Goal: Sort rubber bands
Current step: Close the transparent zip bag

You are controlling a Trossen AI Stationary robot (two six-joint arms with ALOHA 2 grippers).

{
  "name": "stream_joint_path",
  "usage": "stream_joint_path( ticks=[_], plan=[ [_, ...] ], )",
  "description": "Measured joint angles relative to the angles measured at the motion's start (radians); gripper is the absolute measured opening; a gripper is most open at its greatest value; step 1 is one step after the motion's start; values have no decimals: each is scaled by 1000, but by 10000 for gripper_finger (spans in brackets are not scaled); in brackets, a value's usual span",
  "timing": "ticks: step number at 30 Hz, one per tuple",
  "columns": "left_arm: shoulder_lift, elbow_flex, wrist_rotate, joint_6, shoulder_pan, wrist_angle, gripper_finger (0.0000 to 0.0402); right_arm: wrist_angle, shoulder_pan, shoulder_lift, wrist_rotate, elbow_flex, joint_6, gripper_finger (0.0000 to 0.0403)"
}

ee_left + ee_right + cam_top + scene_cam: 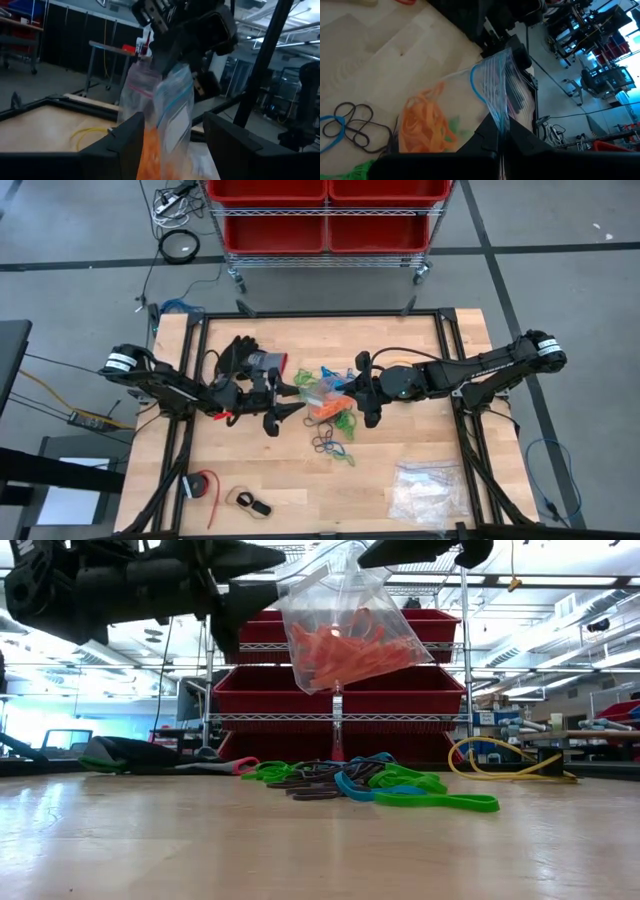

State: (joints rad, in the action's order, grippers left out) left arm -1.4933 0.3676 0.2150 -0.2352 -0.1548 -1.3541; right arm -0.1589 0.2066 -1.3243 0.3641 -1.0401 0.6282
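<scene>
My right gripper [502, 142] is pinched on the clear bag's [345, 625] top edge; it hangs upright with orange bands inside. My left gripper [172, 145] stands spread beside it. Loose rubber bands [375, 785] lie on the table below.

Hanging above the table [420, 450] middle, between left pincer [285, 402] and right pincer [362, 392]: the bag [345, 625], with rubber bands [350, 650] in it. Lying under it, a little nearer: the loose bands [332, 442]. At the near right: a second bag [428, 490]. Behind the left pincer: a glove [238, 355]. Beyond the far edge: a shelf cart [325, 225].
</scene>
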Motion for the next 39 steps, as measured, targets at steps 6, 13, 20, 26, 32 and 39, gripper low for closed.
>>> stream_joint_path(
  ticks=[6, 13, 20, 26, 32, 39],
  plan=[
    [0, 0, -1, -8, 16, 9, 190, 0, 0, 0, 0, 0, 0, 0],
    [0, 27, -38, -8, 21, 26, 167, 0, 0, 0, 0, 0, 0, 0],
    [0, 72, -58, 2, 21, 109, 140, 0, 0, 0, 0, 0, 0, 0],
    [0, 74, -58, 21, 21, 110, 95, 0, 0, 0, 0, 0, 0, 0],
    [0, 74, -58, 25, 23, 108, 60, 0, 0, 0, 0, 0, -1, 0],
    [0, 74, -58, 27, 23, 105, 49, 0, 0, 0, 0, 0, -4, 0]
  ],
)
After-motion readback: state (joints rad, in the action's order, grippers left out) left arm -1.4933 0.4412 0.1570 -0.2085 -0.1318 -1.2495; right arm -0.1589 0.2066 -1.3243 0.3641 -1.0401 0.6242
